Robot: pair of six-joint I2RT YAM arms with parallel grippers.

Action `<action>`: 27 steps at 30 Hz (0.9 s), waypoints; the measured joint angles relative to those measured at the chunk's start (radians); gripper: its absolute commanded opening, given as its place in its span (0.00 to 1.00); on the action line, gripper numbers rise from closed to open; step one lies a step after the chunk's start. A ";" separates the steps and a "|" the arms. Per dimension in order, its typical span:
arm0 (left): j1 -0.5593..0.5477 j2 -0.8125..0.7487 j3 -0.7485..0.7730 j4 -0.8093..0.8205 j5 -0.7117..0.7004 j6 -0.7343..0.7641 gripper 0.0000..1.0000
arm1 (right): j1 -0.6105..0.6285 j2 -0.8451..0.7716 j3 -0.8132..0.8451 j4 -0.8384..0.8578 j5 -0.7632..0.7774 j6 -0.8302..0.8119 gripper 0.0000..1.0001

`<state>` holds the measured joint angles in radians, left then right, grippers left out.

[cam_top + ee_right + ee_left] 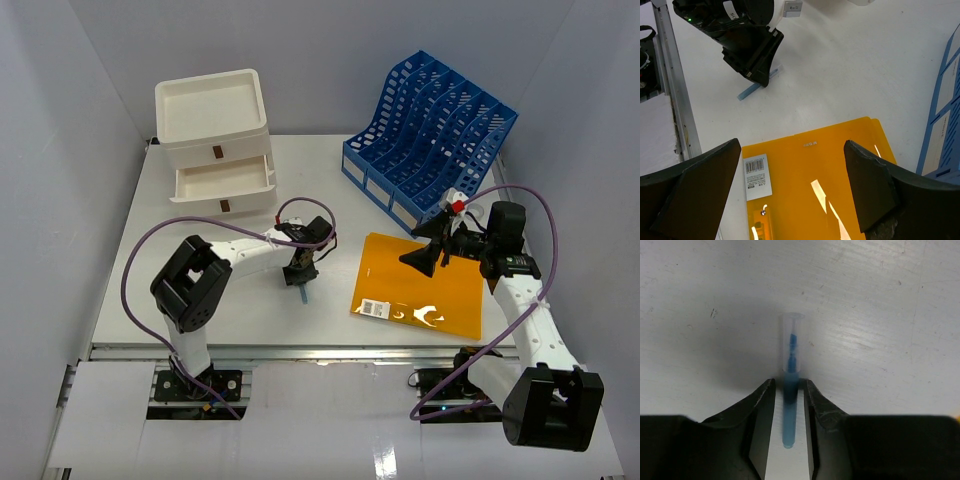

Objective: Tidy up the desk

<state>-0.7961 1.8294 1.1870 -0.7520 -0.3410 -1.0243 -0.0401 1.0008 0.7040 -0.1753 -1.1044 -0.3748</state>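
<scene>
- The surface (310, 170), white and wide, is carrying everything, with a metal rail (300, 350) running along its front edge.
- The left gripper (300, 272) is pointing down near the middle of the surface, a little left of centre and toward the front edge.
- Its jaws are standing narrowly apart around a blue pen (790, 365), one finger on each side of the barrel. A thin strip of surface is showing between the pen and one finger, so nothing is being clamped.
- The pen is lying flat on the surface. Its clear capped end is sticking out past the fingertips and its blue tail is running back between them.
- The right gripper (437, 252) is hovering above an orange folder (420, 285) with its jaws spread wide, holding nothing.
- The folder is lying flat on the right half of the surface, close to the front edge. A white barcode label (374, 308) is showing at its front left corner.
- A white drawer box (215, 130) is standing at the far left corner, with one drawer (222, 180) pulled partly out toward the front.
- A blue slotted file rack (430, 130) is standing at the far right corner, turned at an angle to the edges.
- The pen and the folder are lying near each other but apart, with bare surface between them.
</scene>
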 measured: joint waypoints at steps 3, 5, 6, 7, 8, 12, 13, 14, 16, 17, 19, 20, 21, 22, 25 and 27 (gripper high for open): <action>-0.003 0.000 -0.001 0.001 -0.006 -0.005 0.18 | -0.002 0.000 0.000 0.000 -0.001 0.000 0.90; -0.005 0.000 -0.002 0.002 -0.010 -0.005 0.09 | -0.005 0.000 0.000 0.001 -0.001 0.000 0.90; -0.006 -0.008 -0.011 0.009 -0.011 -0.005 0.05 | -0.005 0.000 0.000 0.002 -0.001 0.000 0.90; -0.007 -0.017 -0.021 0.015 -0.012 -0.005 0.02 | -0.006 0.000 0.000 0.003 -0.001 0.000 0.90; -0.007 -0.030 -0.034 0.017 -0.012 -0.005 0.01 | -0.006 0.000 0.000 0.005 -0.002 0.001 0.90; -0.001 -0.091 -0.064 0.007 -0.014 0.011 0.00 | -0.007 0.000 -0.003 0.016 -0.005 0.001 0.90; 0.005 -0.115 -0.064 0.003 -0.014 0.022 0.00 | -0.008 0.000 -0.004 0.018 -0.006 0.001 0.90; 0.012 -0.143 -0.063 0.002 -0.014 0.036 0.00 | -0.010 0.000 -0.007 0.021 -0.006 0.001 0.90; 0.050 -0.205 -0.046 -0.002 -0.002 0.068 0.00 | -0.012 0.000 -0.014 0.023 -0.006 0.001 0.90; 0.077 -0.234 -0.032 -0.001 0.000 0.081 0.00 | -0.012 0.000 -0.018 0.023 -0.006 0.001 0.90; 0.166 -0.281 0.002 0.009 0.040 0.111 0.00 | -0.012 0.000 -0.021 0.023 -0.006 0.001 0.90; 0.224 -0.304 0.019 0.021 0.068 0.128 0.00 | -0.013 0.000 -0.022 0.023 -0.006 0.001 0.90; 0.281 -0.321 0.033 0.034 0.088 0.134 0.00 | -0.014 0.000 -0.022 0.024 -0.006 0.001 0.90; 0.338 -0.338 0.048 0.048 0.107 0.141 0.00 | -0.015 0.000 -0.022 0.024 -0.006 0.001 0.90; 0.517 -0.376 0.081 0.102 0.177 0.122 0.00 | -0.018 -0.001 -0.027 0.027 -0.006 0.001 0.90; 0.616 -0.394 0.081 0.153 0.227 0.070 0.00 | -0.019 0.000 -0.028 0.028 -0.006 0.001 0.90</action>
<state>-0.1799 1.4357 1.2680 -0.5985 -0.1142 -0.9545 -0.0589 1.0003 0.6758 -0.1476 -1.1103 -0.3737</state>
